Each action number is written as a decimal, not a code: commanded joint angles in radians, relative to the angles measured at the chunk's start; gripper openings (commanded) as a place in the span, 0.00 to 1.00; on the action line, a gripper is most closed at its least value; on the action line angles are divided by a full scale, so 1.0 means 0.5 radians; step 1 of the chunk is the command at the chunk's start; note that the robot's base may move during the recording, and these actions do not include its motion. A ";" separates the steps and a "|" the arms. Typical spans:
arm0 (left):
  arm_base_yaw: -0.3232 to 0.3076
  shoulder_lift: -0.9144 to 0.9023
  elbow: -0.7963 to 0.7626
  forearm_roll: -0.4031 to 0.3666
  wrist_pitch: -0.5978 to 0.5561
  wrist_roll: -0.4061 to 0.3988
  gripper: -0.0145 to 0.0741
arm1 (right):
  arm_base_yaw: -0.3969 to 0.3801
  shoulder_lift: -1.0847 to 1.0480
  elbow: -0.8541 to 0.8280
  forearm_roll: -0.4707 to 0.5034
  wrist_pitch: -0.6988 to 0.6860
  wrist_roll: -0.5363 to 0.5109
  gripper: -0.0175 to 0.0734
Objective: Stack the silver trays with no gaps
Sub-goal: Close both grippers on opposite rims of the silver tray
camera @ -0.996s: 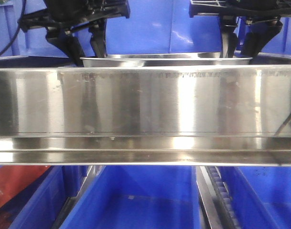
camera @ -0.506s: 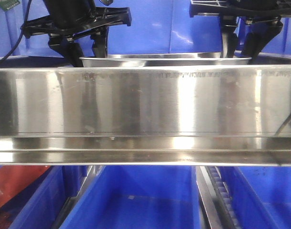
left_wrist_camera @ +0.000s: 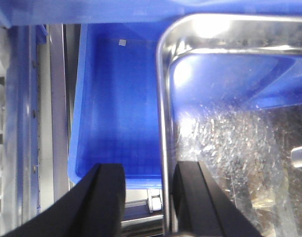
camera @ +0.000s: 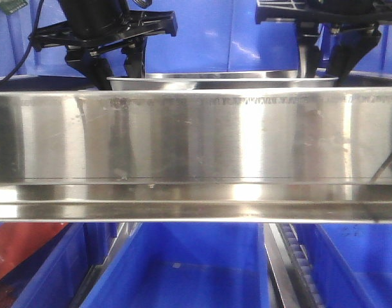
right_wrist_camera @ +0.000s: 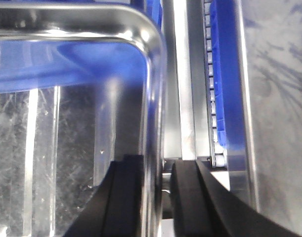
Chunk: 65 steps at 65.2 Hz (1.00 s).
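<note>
A shallow rectangular silver tray (camera: 224,79) of mirror-bright steel, with rounded corners and a flat out-turned rim, sits just behind the top edge of a long brushed-steel shelf rail (camera: 196,138), about midway along it. The rail hides what carries the tray, and I cannot tell whether a second tray lies beneath it.

The left gripper (camera: 117,72) hangs at the tray's left end. In the left wrist view its black fingers (left_wrist_camera: 106,197) straddle the tray's side rim (left_wrist_camera: 163,98): the jaws are spread, the outer finger well clear of the rim, the inner one just inside the wall. A deep blue plastic bin (left_wrist_camera: 116,98) lies beside the tray on that side.

The right gripper (camera: 323,67) hangs at the tray's right end. In the right wrist view its fingers (right_wrist_camera: 190,197) sit close on either side of the rim (right_wrist_camera: 153,74), but whether they actually pinch it cannot be told.

More blue bins (camera: 183,269) stand below the rail.
</note>
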 commanded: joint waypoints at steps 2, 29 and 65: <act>-0.014 -0.001 -0.011 -0.009 0.017 0.004 0.36 | 0.005 0.002 -0.012 0.009 0.006 0.008 0.30; -0.014 -0.001 -0.011 -0.013 0.014 0.004 0.30 | 0.005 0.002 -0.012 0.009 0.006 0.008 0.30; -0.014 -0.001 -0.011 -0.039 0.033 0.004 0.14 | 0.005 0.002 -0.012 0.009 -0.045 0.008 0.12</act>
